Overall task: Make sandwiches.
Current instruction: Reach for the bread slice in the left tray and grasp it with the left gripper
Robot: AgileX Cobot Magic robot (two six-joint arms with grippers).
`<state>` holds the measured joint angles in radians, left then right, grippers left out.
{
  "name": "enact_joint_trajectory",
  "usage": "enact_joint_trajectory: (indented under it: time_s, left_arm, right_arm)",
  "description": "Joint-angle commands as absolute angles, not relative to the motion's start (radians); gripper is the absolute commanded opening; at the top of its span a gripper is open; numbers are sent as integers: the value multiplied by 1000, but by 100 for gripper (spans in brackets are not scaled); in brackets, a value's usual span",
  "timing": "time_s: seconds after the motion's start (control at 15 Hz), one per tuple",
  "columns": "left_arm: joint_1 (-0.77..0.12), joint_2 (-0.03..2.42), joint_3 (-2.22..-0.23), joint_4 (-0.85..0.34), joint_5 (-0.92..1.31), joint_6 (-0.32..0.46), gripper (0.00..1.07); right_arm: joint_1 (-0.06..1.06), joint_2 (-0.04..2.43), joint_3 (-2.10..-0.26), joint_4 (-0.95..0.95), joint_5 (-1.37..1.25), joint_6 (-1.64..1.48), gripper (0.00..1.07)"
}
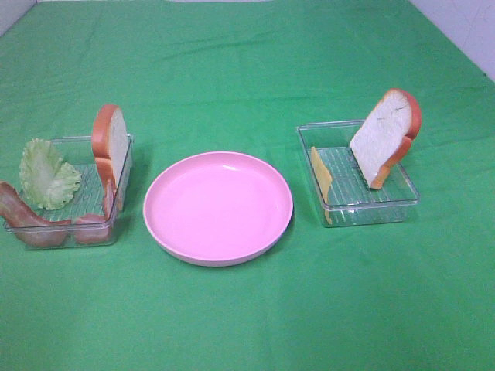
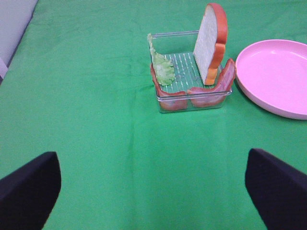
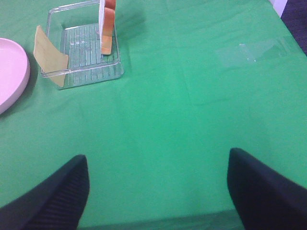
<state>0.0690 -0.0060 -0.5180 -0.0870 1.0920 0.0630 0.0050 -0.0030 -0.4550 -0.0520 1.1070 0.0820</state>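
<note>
Green cloth covers the table (image 1: 247, 328), and nearest the wrist cameras both pairs of fingers hang over it. The left fingers (image 2: 29, 187) are spread wide with nothing between them. The right fingers (image 3: 53, 191) are likewise released and grasp nothing.

The sandwich exists only as loose parts, sorted into two clear trays. Take the pink plate (image 1: 218, 205) in the middle of the table as the centre of the dial in the high view.

At its 9 o'clock, just beside it but apart, stands the bacon tray (image 1: 87, 191).
- Reddish bacon (image 1: 23, 216) runs along the tray's 6 o'clock wall, with one end rising over the rim near 8 o'clock.
- Behind it, pale green lettuce (image 1: 46, 174) leans at the 9 o'clock side and stands above the rim.
- The upright bread slice (image 1: 112, 143), white with an orange-brown crust, stands on edge against the 3 o'clock wall, the side nearest the plate.

At the plate's 3 o'clock, also just beside it and not touching, sits the cheese tray (image 1: 363, 209).
- Yellow cheese (image 1: 321, 176) leans against its 9 o'clock wall.
- The tilted bread slice (image 1: 383, 135) has its lower edge on the tray floor. Its top leans out toward 2 o'clock, well above the rim.
</note>
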Motion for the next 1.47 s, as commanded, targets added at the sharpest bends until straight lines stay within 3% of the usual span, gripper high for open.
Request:
enact_joint_trajectory:
  time_s: [0.07, 0.6, 0.8, 1.0, 1.2, 1.4, 1.47]
  left_arm:
    - [64, -7, -516, -86, 1078, 61, 98]
    - [64, 40, -538, -93, 1096, 63, 98]
    - [64, 344, -692, -68, 1281, 59, 98]
    - [64, 660, -820, -48, 1306, 8, 98]
    - [64, 961, -963, -48, 1306, 9, 98]
    - [64, 1279, -1206, -50, 1318, 18, 98]
    - [40, 1442, -1377, -53, 1319, 17, 98]
  right_arm:
    - [2, -36, -453, -49, 1103, 74, 77]
    - [2, -36, -453, -49, 1103, 74, 77]
    - [2, -36, -453, -49, 1103, 74, 77]
    - [2, -36, -453, -49, 1103, 74, 77]
    - [2, -36, -453, -49, 1103, 74, 77]
    - [2, -36, -453, -49, 1103, 74, 77]
    - [2, -36, -453, -49, 1103, 74, 77]
